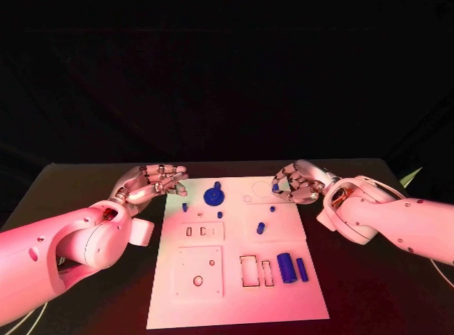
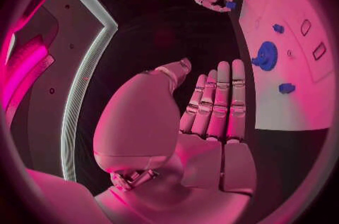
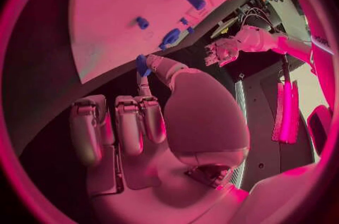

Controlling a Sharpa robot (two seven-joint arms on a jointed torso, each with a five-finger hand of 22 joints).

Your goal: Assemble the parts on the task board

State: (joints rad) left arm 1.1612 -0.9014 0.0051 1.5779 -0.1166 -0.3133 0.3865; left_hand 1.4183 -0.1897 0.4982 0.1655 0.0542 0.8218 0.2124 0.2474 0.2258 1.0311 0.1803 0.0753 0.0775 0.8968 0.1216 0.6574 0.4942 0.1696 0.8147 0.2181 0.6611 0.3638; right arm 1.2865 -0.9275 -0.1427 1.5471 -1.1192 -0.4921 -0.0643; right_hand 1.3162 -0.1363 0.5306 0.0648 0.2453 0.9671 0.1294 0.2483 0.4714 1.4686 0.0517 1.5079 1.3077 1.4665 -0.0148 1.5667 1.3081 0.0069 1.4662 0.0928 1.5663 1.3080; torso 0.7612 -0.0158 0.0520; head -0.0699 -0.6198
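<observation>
the right hand pinches a small blue part over the upper right of the task board, its empty holes just below-left, while the left hand hangs slack beside the upper-left edge.

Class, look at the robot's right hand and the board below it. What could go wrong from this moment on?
1. The right hand pinches a small blue part only at the fingertips, above the board's far edge; it might slip and fall among the other pieces.
2. The blue gear and small pegs lie loose close by; a lowering hand could knock them.
3. The left hand hangs open beside the board's edge and could nudge it.
</observation>
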